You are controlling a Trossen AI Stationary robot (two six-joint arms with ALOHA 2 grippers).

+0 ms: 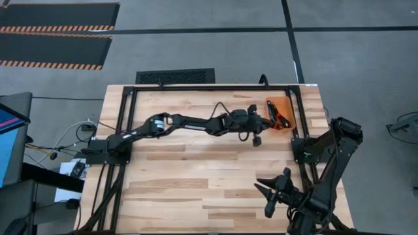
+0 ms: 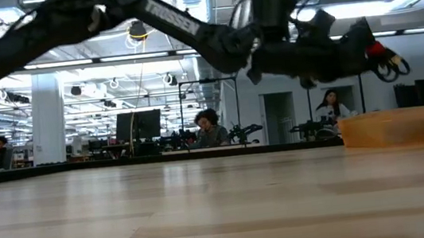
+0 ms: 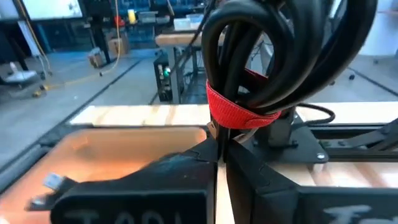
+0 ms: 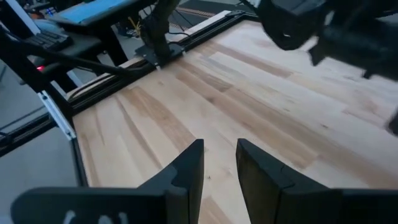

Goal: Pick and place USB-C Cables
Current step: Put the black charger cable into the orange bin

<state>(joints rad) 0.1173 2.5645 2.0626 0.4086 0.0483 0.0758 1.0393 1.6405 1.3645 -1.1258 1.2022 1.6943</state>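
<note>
The black cable bundle with a red strap (image 3: 273, 56) is held by my left gripper (image 3: 221, 155), which is shut on it. In the high view the left arm reaches across the far part of the table, and its gripper (image 1: 273, 116) is over the flat orange tray (image 1: 287, 104). The low view shows the cable (image 2: 386, 63) hanging in the air above the tray (image 2: 393, 126). My right gripper (image 4: 219, 165) is open and waits above the table's near right part (image 1: 263, 199). Other cables can be made out off the table's left edge. My left gripper pinches the black cable bundle between its two fingers at the red strap (image 3: 239, 115). The looped strands stand out beyond the fingertips (image 3: 239, 158). The bundle is lifted clear, above the orange tray (image 3: 124, 146).
The orange tray sits near the table's far right corner, inside a black metal frame (image 1: 215, 87) that runs around the table. The left arm (image 1: 189, 123) spans the far half of the table. Bare wood (image 1: 196, 176) lies in the middle and near left. People sit at desks (image 2: 209, 127) beyond the table.
</note>
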